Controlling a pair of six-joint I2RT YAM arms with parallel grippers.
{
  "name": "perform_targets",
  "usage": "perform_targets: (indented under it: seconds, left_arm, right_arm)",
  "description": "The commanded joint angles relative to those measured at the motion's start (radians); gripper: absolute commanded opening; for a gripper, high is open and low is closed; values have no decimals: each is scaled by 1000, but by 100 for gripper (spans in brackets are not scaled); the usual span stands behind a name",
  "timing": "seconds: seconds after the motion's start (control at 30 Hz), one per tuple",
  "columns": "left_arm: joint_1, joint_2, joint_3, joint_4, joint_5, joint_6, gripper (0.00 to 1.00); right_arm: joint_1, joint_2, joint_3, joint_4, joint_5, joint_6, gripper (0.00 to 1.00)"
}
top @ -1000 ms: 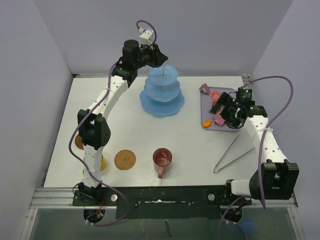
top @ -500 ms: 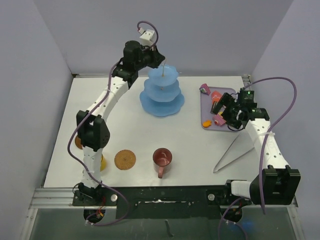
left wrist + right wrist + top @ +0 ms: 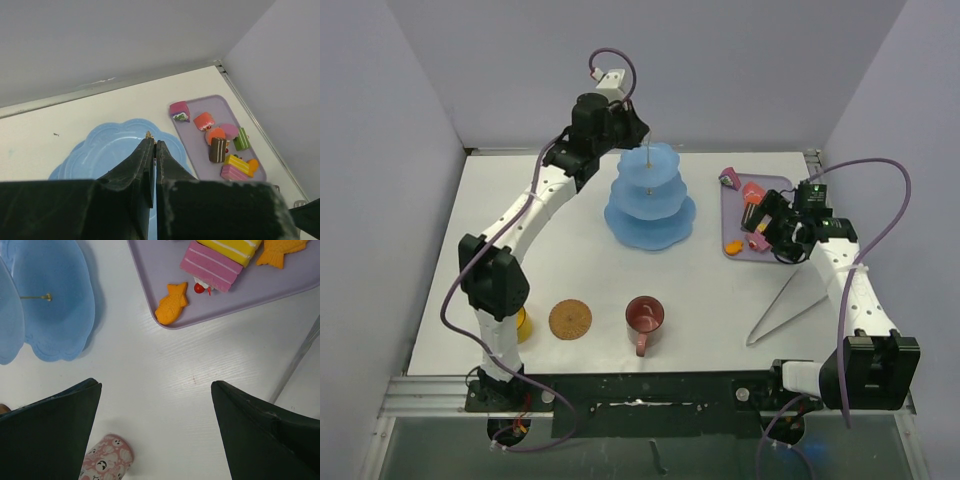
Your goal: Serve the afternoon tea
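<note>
So from where I'm standing, the left tool (image 3: 152,145) is up top of the light-blue three-tier scalloped stand (image 3: 650,215), pinched tight on its thin centre rod, with only the little gold tip poking out above the fingers. The stand is toward the back of the white surface (image 3: 720,300).

Right of the stand is the flat lilac rectangular tray (image 3: 197,150) with the small colourful toy cakes (image 3: 217,142) on it, including a pink striped slice (image 3: 212,270) and an orange fish-shaped pastry (image 3: 172,302) near the tray's edge. The right tool (image 3: 155,385) hangs over that tray, spread wide with nothing in it.

Out in front of the stand are a dark-red mug (image 3: 645,318) and, to its left, a round brown coaster (image 3: 570,319). Further left a translucent yellow mug (image 3: 523,325) is half hidden behind the left arm. Thin metal tongs (image 3: 785,305) lie front-right of the stand.
</note>
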Motion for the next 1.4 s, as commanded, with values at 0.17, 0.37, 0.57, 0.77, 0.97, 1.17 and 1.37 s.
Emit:
perform_targets:
  seconds: [0.17, 0.37, 0.57, 0.77, 0.97, 1.17, 1.37]
  left_arm:
    - [-15, -79, 10, -108, -92, -134, 0]
    - [-33, -108, 12, -185, -172, -199, 0]
    - [-92, -102, 46, -219, -300, -260, 0]
    - [-119, -41, 200, -377, -407, -320, 0]
    - [-117, 1, 309, -425, -470, -319, 20]
    - [-109, -20, 316, -403, -461, -265, 34]
    - [-58, -201, 53, -282, -437, -212, 47]
  right_arm:
    - [-10, -25, -12, 11, 12, -19, 98]
    - [-18, 76, 78, -49, -62, -120, 98]
    - [-15, 141, 143, -46, -93, -160, 98]
    - [-7, 233, 217, -39, -144, -198, 98]
    - [19, 326, 286, 3, -141, -214, 100]
    - [32, 451, 372, 9, -146, -230, 90]
    - [43, 567, 484, -6, -133, -229, 81]
